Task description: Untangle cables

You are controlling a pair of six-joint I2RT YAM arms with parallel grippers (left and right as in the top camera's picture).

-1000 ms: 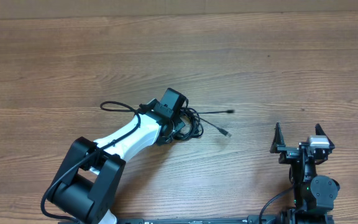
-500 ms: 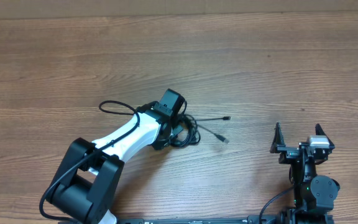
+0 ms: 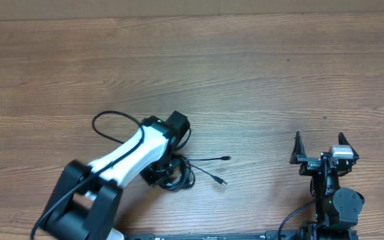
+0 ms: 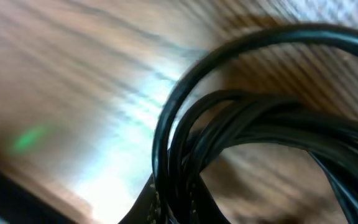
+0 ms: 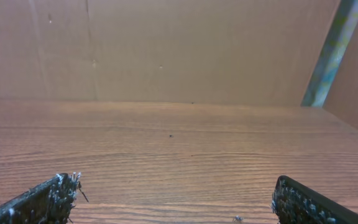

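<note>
Well, overhead first: my left end effector (image 3: 166, 172) is down on the desk (image 3: 245, 67), clenched on the cables (image 3: 179, 177), a dark knot near the middle front, with two loose plug ends (image 3: 225, 160) trailing to the right. The right end effector (image 3: 321, 144) sits well apart by the right edge, jaws spread wide, grasping nothing. Left wrist view: the cables (image 4: 247, 118) fill the picture, several looped strands bunched together; the fingers I can hardly make out. Right wrist view: its fingers (image 5: 42, 199) stand wide apart over the desk, no cord in sight. I judge we're early, holding the knot; next I'd bring the right arm across to take one loose end and draw it out of the loops
</note>
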